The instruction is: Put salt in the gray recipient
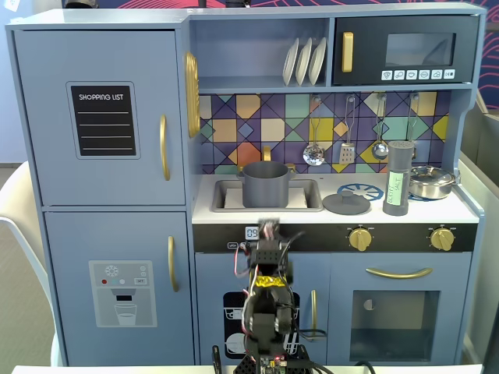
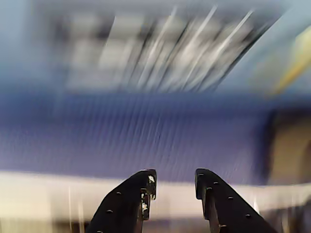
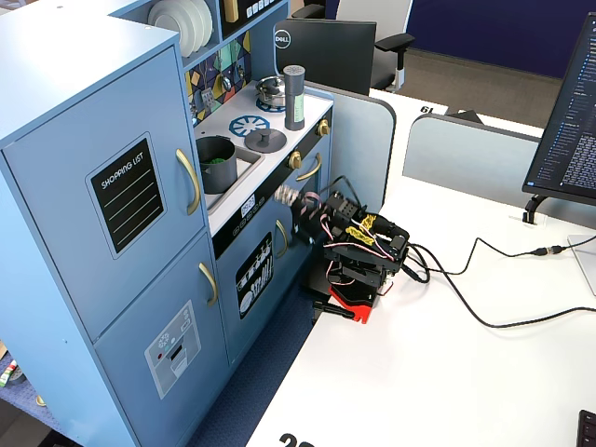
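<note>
End effector [image 2: 175, 182] empty, jaws parted, low before the toy kitchen front; wrist view motion-blurred; salt shaker [image 1: 398, 178] upright on worktop [image 1: 468, 210] right of flat lid [image 1: 346, 203]; gray pot [image 1: 265, 184] stands in sink, well apart from shaker.

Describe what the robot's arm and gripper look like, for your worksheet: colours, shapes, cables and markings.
The arm is small, built of black blocky segments, with yellow labels and a red part at its base. Thin loose wires loop along it, and a black cable runs off across the white desk. In the wrist view the gripper has two black, curved, tapering fingers with small holes and whitish scuffs near the tips.
</note>
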Controlling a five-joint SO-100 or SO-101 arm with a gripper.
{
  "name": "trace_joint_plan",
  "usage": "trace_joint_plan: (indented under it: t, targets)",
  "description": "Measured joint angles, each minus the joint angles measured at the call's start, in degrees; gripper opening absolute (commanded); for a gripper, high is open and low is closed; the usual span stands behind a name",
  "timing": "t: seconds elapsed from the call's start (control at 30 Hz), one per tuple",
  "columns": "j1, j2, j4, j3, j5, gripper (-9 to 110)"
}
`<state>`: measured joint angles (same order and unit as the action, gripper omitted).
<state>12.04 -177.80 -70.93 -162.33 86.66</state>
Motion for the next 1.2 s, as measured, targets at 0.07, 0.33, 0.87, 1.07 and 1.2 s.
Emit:
trace_joint_plan:
  t: [0.07,0.33,0.87,1.07,1.2]
  targets:
    - [4.3,2.2,2.0,4.9,0.4,0]
    - [22.2,8.4,9.3,23.5,4.5,0]
    - [41.8,33.3,50.4,34.6,2.9,72]
    - [41.0,40.9,61.8,34.8,0.8,74]
    - [41.0,46.0,65.5,36.8,0.4,72]
